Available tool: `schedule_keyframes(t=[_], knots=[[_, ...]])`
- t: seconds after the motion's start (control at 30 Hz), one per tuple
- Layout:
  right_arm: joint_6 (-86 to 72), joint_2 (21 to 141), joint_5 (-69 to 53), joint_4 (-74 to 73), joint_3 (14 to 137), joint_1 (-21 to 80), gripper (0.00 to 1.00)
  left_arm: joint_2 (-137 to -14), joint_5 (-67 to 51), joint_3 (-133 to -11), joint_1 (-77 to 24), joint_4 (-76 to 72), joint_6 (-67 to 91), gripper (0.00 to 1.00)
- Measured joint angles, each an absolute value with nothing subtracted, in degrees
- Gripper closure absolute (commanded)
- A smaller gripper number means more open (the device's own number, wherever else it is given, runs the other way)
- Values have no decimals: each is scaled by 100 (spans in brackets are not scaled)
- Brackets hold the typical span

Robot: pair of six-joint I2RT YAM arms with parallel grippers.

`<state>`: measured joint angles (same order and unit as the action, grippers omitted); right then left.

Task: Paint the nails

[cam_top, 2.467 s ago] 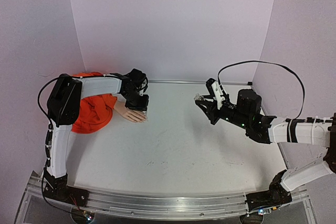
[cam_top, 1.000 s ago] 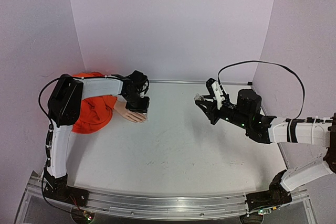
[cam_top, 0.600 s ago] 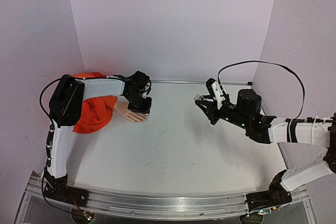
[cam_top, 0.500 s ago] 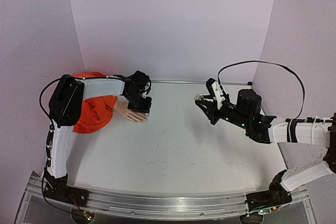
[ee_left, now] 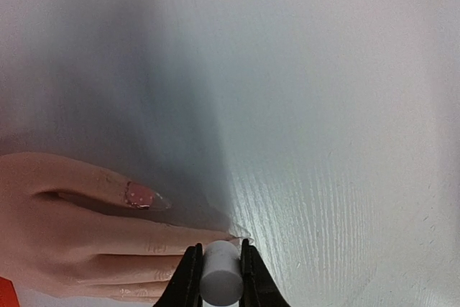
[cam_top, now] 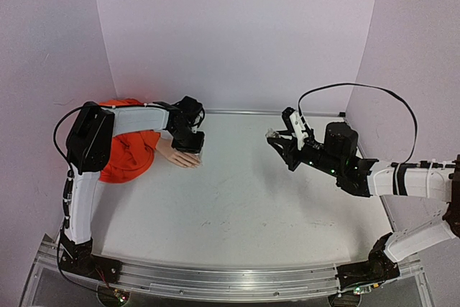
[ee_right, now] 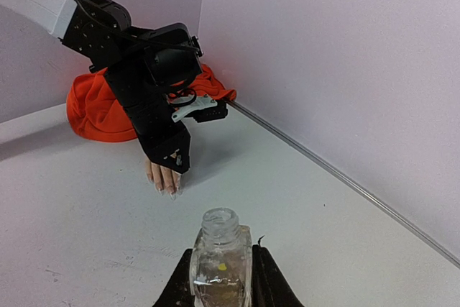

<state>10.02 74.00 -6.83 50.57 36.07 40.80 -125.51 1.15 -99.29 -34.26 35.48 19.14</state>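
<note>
Top external view checked first. Shows the mannequin hand [cam_top: 180,157] lying flat at the far left of the table [cam_top: 237,206], with the orange sleeve [cam_top: 128,154] behind it and the fingers pointing toward the table's middle. Shows the left gripper [cam_top: 192,143] lowered right over the fingertips, and the right gripper [cam_top: 279,140] well apart on the right side, raised off the surface.

Left wrist view checked next. Shows the left gripper [ee_left: 219,282] pinching a small white cylinder [ee_left: 221,278], judged to be the applicator's handle; no bristles visible. Shows two of the nails [ee_left: 142,195]: one with a pink, speckled coat, judged painted; the other a pale tip [ee_left: 241,234], just beside the cylinder's end, with no colour visible. Cannot tell whether brush and nail touch. Remaining nails hidden behind the gripper.

Right wrist view checked last. Shows the right gripper [ee_right: 219,289] clamped on the small clear bottle [ee_right: 219,249], upright, mouth uncapped.

Assessment: task judged under way, not complete. One nail coated as far as visible, a second apparently in hand, the others unverified. Recommend finishing the pale nail, then reloading at the bottle before moving on.
</note>
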Motion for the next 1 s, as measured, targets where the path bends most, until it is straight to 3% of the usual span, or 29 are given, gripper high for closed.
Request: schedule_keyframes(t=[1.0], knots=[[1002, 7400, -687, 5057, 3607, 4080, 100, -12551, 54, -9931, -3489, 3548, 1846, 100]])
